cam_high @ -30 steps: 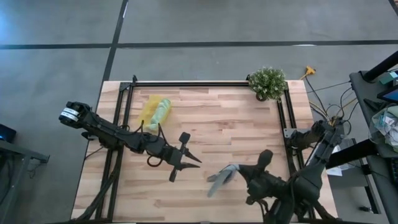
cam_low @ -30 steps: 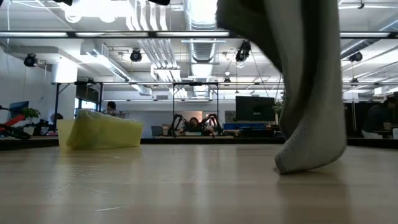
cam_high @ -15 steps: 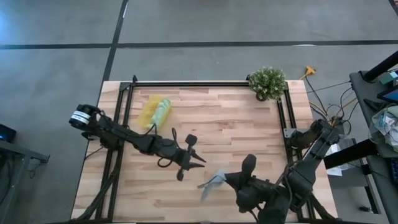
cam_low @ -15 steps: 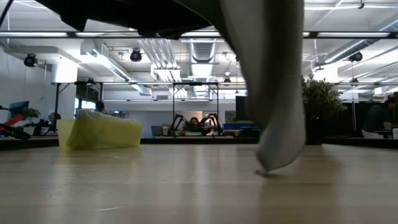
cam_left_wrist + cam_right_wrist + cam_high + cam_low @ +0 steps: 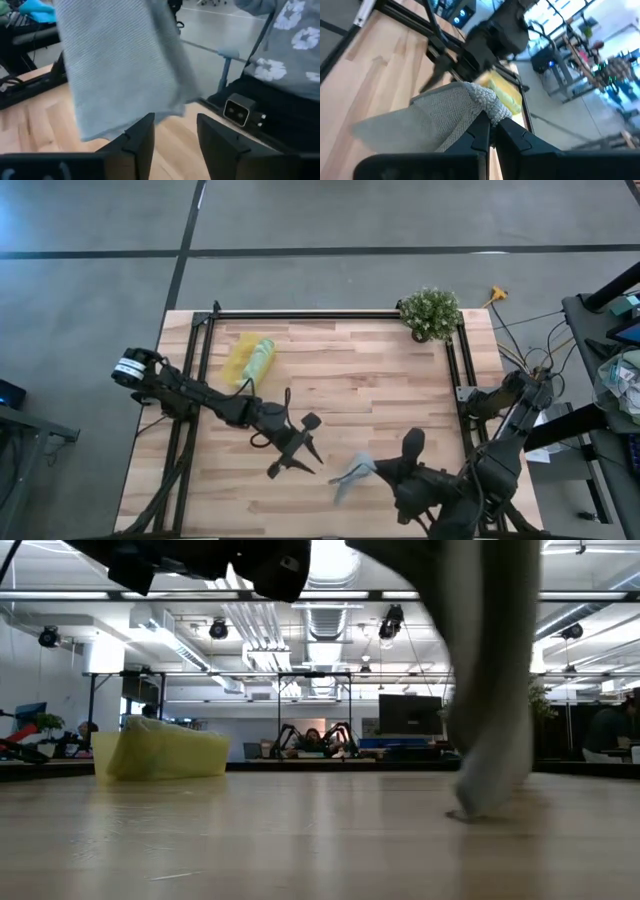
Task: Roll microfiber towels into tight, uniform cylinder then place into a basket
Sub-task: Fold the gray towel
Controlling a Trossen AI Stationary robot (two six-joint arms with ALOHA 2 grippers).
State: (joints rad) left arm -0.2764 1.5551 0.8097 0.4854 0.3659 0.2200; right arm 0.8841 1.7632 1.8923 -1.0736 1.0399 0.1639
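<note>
Hanging from the right gripper, low and right of centre in the high view, is one grey-blue towel, fingers clamped on its corner. One left gripper waits beside it, fingers apart, holding nothing. One light green towel lies rolled in the basket, upper left.

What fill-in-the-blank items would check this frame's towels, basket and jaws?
1. The grey-blue towel hangs from the ____ gripper, whose jaws are shut on it.
2. The light green towel already lies in the ____.
3. The left gripper holds nothing; its jaws stand ____.
4. In the high view, the potted plant stands at the table's far ____ corner.

Missing words: right; basket; open; right
</note>
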